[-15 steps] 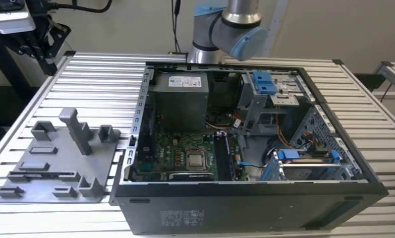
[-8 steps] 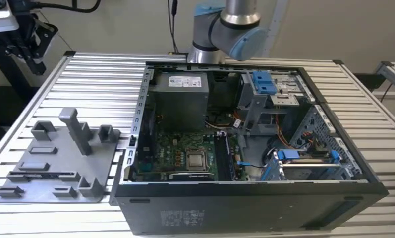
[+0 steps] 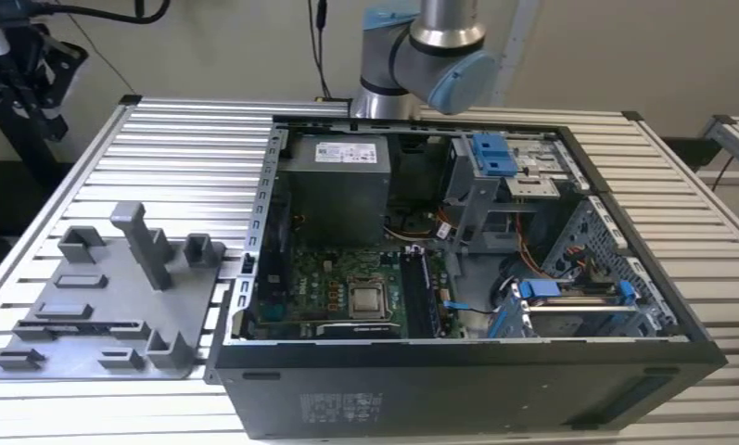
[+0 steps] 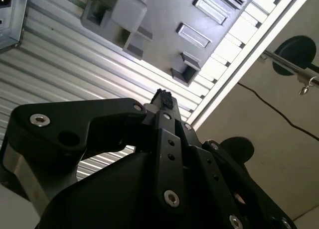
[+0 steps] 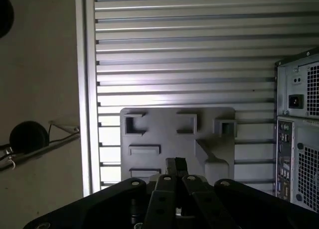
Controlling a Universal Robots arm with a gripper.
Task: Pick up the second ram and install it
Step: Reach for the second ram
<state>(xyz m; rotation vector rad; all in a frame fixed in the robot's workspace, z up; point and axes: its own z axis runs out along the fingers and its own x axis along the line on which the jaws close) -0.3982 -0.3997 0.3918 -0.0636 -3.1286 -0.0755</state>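
Observation:
The second ram (image 3: pixel 82 326) is a long, thin dark stick lying in a slot of the grey tray (image 3: pixel 109 357), at the exterior view's left beside the open computer case (image 3: pixel 468 371). My gripper (image 5: pixel 175 164) hangs high above that tray (image 5: pixel 177 124) in both wrist views, its black fingertips (image 4: pixel 162 96) pressed together with nothing between them. The tray (image 4: pixel 164 10) lies far below the fingertips. Inside the case, the green motherboard (image 3: pixel 332 287) has dark memory slots (image 3: pixel 425 292) beside the processor.
A tall upright post (image 3: pixel 146 243) and several shorter blocks rise from the tray. The arm's base (image 3: pixel 406 56) stands behind the case. A grey power-supply box (image 3: pixel 335 190) and blue drive brackets (image 3: pixel 493 153) fill the case's far side. The ribbed metal table (image 5: pixel 184 50) ends near the tray.

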